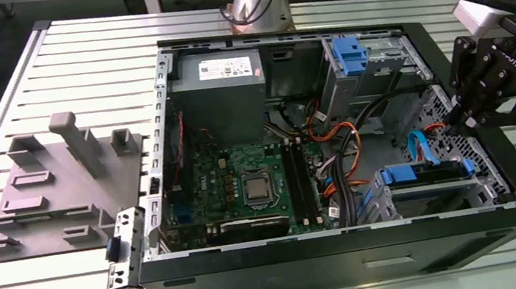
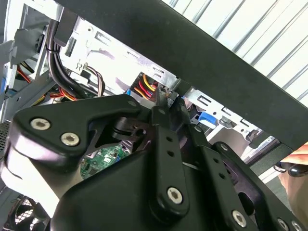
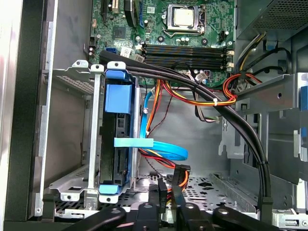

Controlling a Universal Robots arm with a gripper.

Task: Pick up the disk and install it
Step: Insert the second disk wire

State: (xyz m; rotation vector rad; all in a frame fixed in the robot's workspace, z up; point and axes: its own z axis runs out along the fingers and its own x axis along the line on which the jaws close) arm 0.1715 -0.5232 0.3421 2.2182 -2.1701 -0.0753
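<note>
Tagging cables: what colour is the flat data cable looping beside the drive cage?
Light blue flat cable, clearest in the first wrist view, beside the drive cage.

Legible text: "DELL" on the motherboard and part of "ROBOTIQ" on the gripper; perhaps tiny print on the power-supply sticker (image 1: 219, 66).

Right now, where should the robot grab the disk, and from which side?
The disk stands edge-on in the metal cage, whose walls cover its flat faces. So probably pinch its blue rail, coming from the open side of the case.
</note>
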